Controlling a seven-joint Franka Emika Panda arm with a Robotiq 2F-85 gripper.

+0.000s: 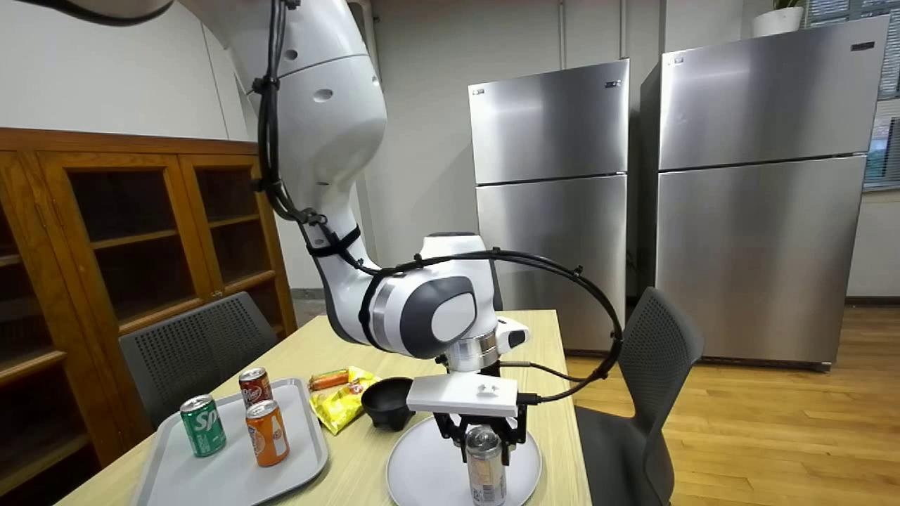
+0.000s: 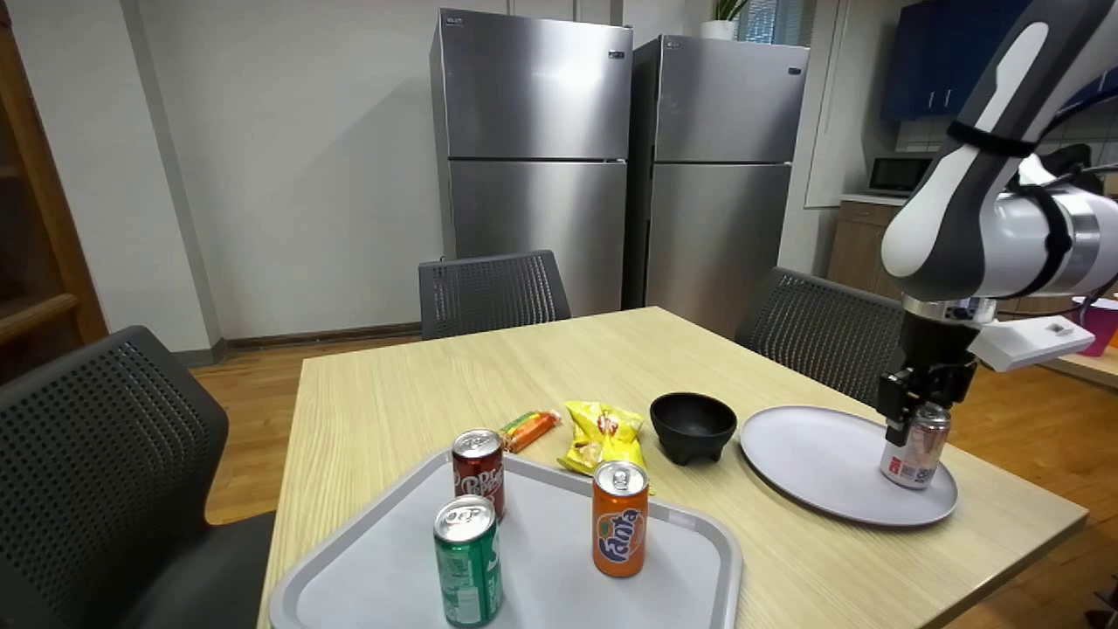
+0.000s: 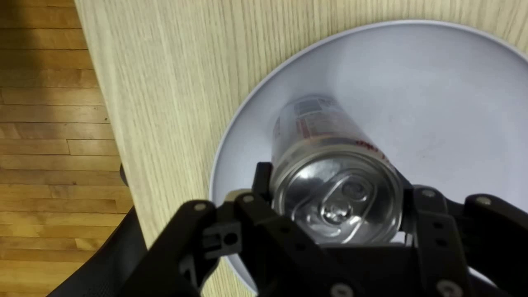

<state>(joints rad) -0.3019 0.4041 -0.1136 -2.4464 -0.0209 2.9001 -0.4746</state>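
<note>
My gripper (image 1: 485,457) is around the upper part of a silver can (image 1: 486,481) with red lettering, one finger against each side. The can stands at the grey round plate (image 1: 425,460), near the plate's edge on the side of the table edge. Both exterior views show this; the can (image 2: 915,454) and the plate (image 2: 812,454) are near the middle in the first and at the right in the second. In the wrist view the can's lid and pull tab (image 3: 336,198) face the camera between the black fingers. Whether its base bears fully on the plate (image 3: 433,103) cannot be told.
A black bowl (image 2: 693,426) stands beside the plate. Near it lie a yellow chip bag (image 2: 603,435) and an orange packet (image 2: 529,430). A grey tray (image 2: 559,559) holds a green can (image 2: 468,563), an orange can (image 2: 620,520) and a dark red can (image 2: 479,472). Chairs surround the table.
</note>
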